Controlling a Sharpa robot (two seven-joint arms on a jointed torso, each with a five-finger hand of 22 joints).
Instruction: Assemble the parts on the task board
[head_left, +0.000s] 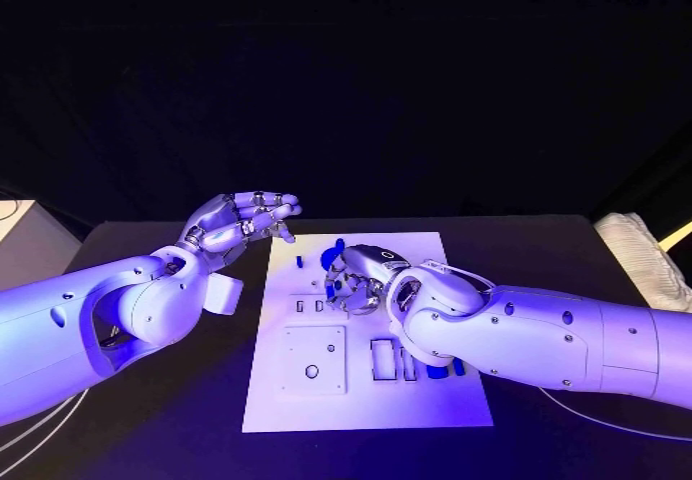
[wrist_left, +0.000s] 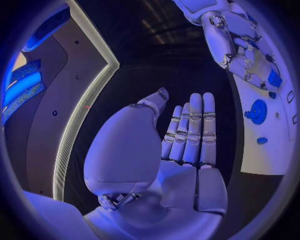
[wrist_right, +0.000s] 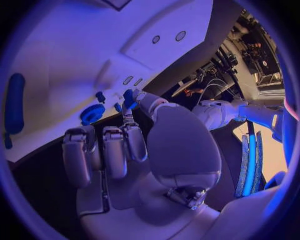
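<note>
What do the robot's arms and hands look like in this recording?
Both arms have smooth, rounded white shells with small dark round marks. The left hand and right hand are silver and many-fingered, built of jointed metallic segments; in the wrist views the palms are smooth pale plates with exposed metal fittings near the wrist. Thin pale cables trail on the table under each arm.
</note>
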